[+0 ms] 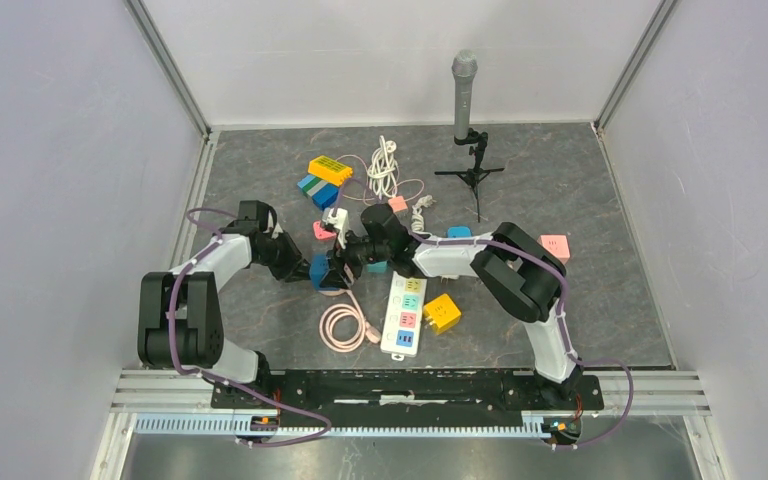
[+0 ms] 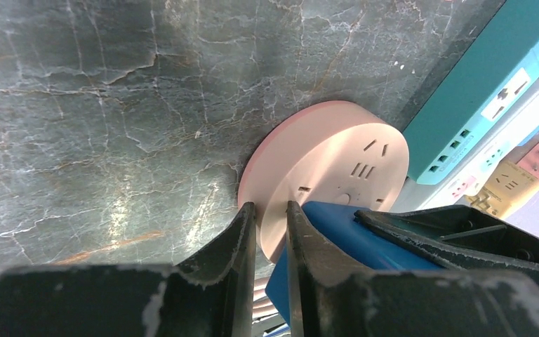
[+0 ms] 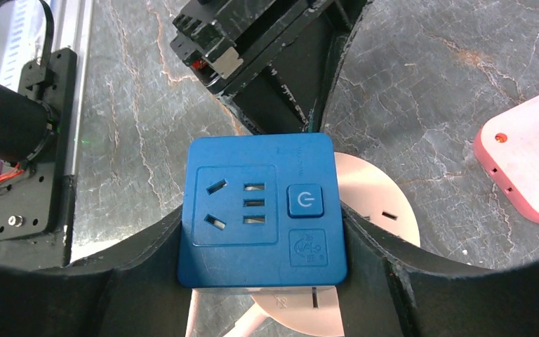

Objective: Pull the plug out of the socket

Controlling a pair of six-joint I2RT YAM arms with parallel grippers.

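The plug (image 3: 260, 210) is a blue square adapter with a power button, seated on the socket (image 3: 375, 203), a round pink disc held tilted up over the dark marble floor. My right gripper (image 3: 261, 232) is shut on the blue plug, one black finger against each side. In the left wrist view, the left gripper (image 2: 270, 217) is shut on the rim of the pink socket (image 2: 330, 168), with the plug (image 2: 351, 239) just to its right. From above, both grippers meet at the plug (image 1: 320, 270) left of centre, and the socket is mostly hidden beneath them.
A coiled pink cable (image 1: 343, 325) lies just in front of the grippers. A white power strip (image 1: 405, 312) and a yellow adapter (image 1: 441, 313) sit to the right. A microphone stand (image 1: 465, 100), a white cable (image 1: 384, 168) and coloured blocks (image 1: 329, 169) are behind. A pink adapter (image 1: 555, 247) is far right.
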